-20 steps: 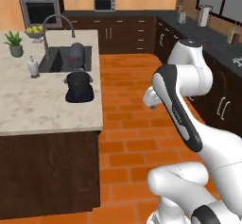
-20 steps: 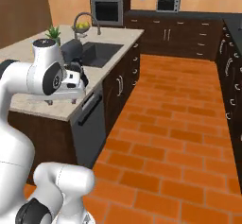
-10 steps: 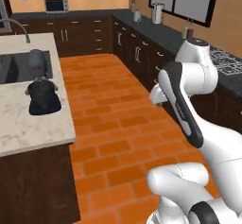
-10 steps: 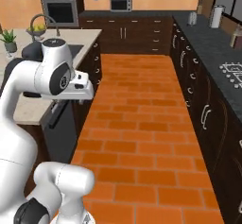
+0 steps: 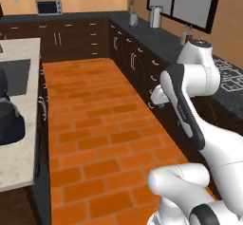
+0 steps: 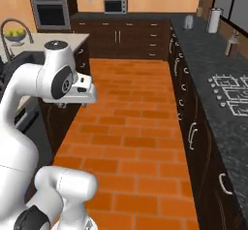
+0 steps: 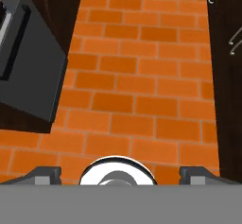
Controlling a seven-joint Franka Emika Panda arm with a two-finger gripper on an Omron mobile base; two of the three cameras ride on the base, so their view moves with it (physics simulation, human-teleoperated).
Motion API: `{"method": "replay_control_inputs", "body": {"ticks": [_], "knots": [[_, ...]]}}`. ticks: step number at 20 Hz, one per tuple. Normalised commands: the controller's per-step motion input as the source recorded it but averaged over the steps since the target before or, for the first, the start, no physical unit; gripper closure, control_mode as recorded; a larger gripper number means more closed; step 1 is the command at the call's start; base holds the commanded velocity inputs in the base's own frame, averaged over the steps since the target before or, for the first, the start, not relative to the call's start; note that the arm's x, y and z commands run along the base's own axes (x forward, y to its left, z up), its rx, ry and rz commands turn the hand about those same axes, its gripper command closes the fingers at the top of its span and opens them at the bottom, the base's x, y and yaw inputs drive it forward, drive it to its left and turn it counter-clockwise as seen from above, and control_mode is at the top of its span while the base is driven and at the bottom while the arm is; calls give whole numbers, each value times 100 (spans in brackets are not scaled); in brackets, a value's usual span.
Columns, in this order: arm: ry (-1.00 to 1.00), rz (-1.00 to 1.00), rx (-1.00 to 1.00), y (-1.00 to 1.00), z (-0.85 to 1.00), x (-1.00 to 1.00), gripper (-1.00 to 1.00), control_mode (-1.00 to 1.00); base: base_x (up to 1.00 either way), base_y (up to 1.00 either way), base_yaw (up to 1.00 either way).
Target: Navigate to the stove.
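The stove [image 6: 233, 94] is a flat black cooktop with pale wire grates, set in the dark counter on the right, with small silver knobs on its near-left side. Its grates also peek out behind my arm at the right edge of the left base view, stove [image 5: 231, 75]. My gripper [image 5: 158, 98] hangs over the brick floor, in front of the dark cabinets and left of the stove. From the right side the gripper [image 6: 73, 103] sits near the island's end. In the hand view the gripper [image 7: 121, 173] is open, fingertips [image 7: 46, 173] wide apart, nothing between them, looking down at the bricks.
An orange brick floor [image 6: 140, 127] runs between the island [image 5: 19, 162] on the left and the dark counter run [image 6: 213, 141] on the right. A steel wall oven [image 6: 48, 9] and a small silver toaster oven [image 6: 116, 4] stand at the far wall. Jars [image 5: 154, 16] sit on the right counter.
The whole scene has swung: the base has moved and turned right, so the island slid to the left edge and the right counter with the stove came into view. The arm's pose is unchanged.
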Motion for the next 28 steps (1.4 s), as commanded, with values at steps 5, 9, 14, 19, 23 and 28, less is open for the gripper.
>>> {"method": "replay_control_inputs", "body": {"ticks": [5,9,14,19,23,28], "knots": [[0,0,0,0,0,0,-100,100,100,-77,0],[0,0,0,0,0,0,-100,100,100,-65,-21],[0,0,0,0,0,0,-100,100,100,-12,-54],[0,0,0,0,0,0,-100,100,98,43,-64],[0,0,0,0,0,0,-100,100,56,44,-83],[0,0,0,0,0,0,-100,100,29,31,-94]]}}
